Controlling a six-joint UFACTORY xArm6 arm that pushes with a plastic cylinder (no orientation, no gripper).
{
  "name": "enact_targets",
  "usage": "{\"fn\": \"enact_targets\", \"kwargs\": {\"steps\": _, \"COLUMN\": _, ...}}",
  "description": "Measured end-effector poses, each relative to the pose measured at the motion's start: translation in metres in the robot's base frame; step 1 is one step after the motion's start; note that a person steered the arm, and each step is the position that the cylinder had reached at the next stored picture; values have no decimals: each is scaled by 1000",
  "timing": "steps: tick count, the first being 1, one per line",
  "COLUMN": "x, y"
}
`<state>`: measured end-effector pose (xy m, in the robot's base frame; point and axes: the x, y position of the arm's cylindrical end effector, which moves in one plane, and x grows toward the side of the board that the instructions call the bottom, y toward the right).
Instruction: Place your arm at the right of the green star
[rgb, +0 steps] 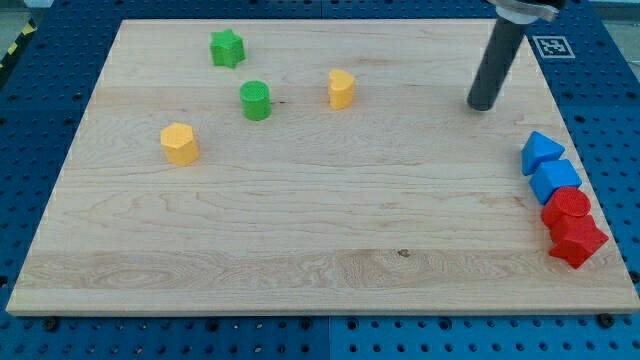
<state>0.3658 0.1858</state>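
Green star (227, 48) sits at surface (300, 240) top-left. Our tip (483, 106) stands well right of it, touching nothing; no fingers fitted. We slide left above the yellow block (341, 89), stopping beside the star.

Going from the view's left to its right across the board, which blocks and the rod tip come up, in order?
yellow block → green star → green cylinder → second yellow block → my tip → blue blocks and red blocks, clustered at the right edge and overlapping in order.
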Motion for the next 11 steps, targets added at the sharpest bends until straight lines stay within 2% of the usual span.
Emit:
{"fn": "enact_targets", "kwargs": {"steps": 1, "x": 0, "y": -42}}
{"fn": "enact_targets", "kwargs": {"steps": 2, "x": -32, "y": -100}}
{"fn": "enact_targets", "kwargs": {"steps": 4, "x": -98, "y": -133}}
{"fn": "enact_targets", "kwargs": {"steps": 5, "x": -99, "y": -190}}
{"fn": "enact_targets", "kwargs": {"steps": 11, "x": -95, "y": -234}}
